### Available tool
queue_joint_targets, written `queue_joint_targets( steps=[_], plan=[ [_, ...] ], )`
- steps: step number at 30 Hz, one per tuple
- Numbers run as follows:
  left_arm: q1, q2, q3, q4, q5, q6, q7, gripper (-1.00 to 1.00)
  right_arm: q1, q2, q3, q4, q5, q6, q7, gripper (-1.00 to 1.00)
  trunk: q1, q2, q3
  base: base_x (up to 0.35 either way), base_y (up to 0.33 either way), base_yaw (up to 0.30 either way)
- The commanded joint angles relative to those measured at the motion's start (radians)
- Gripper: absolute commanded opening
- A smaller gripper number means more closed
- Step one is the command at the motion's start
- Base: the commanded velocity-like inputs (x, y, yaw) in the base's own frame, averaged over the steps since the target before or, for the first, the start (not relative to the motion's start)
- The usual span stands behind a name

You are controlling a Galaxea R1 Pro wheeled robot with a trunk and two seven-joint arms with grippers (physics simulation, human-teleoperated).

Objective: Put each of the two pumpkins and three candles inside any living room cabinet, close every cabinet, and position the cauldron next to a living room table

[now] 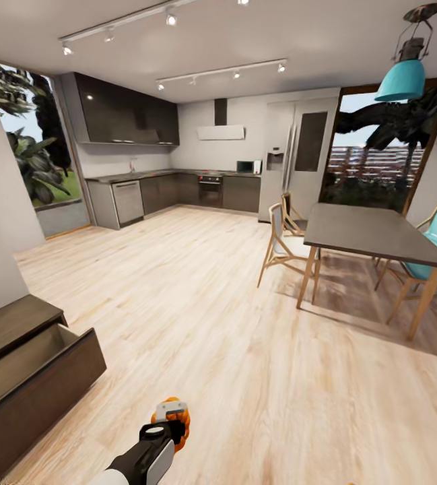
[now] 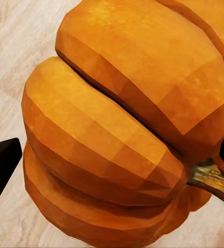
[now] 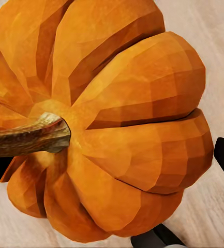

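While the left gripper (image 1: 175, 423) is seen in the head view low over the pale wooden plank floor (image 1: 245, 350), a small round bright-orange ribbed pumpkin (image 1: 183, 424) is held between its fingers. In the left wrist view that pumpkin (image 2: 127, 124) is flanked by dark fingertips (image 2: 0, 165) on either side, pressed against the lobes. A second orange pumpkin with a brown woody stem (image 3: 101, 124) is clamped likewise in the right gripper (image 3: 112, 170). Both are judged light, rigid and smooth; the grooves between lobes should resist slipping, and the stem is best avoided as a hold. The low dark-brown wooden cabinet (image 1: 36, 377), its wide drawer pulled open, stands near the left pumpkin.
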Motion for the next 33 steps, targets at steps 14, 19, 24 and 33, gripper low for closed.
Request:
queue_joint_targets(
  steps=[14,19,24,33],
  plan=[
    [-0.001,0.0,-0.009,-0.002,0.006,0.006,0.01,-1.0,0.0,0.0,0.001,-0.003,-0.001,0.006,-0.006,-1.0,0.0,-0.001,-0.008,0.284,-0.19,0.285],
    [-0.001,0.0,-0.009,-0.001,0.006,0.006,0.01,-1.0,0.0,0.0,0.001,-0.003,-0.001,0.006,-0.006,-1.0,0.0,-0.001,-0.011,0.254,-0.124,0.284],
    [-0.001,0.0,-0.009,-0.002,0.006,0.006,0.01,-1.0,0.0,0.0,0.005,-0.003,-0.001,0.006,-0.006,-1.0,0.0,-0.001,-0.013,0.147,-0.076,0.283],
    [-0.001,0.0,-0.009,-0.002,0.007,0.006,0.011,-1.0,0.0,0.0,0.043,-0.003,-0.001,0.006,-0.009,-1.0,0.0,-0.001,-0.018,0.012,-0.005,0.283]
  ],
)
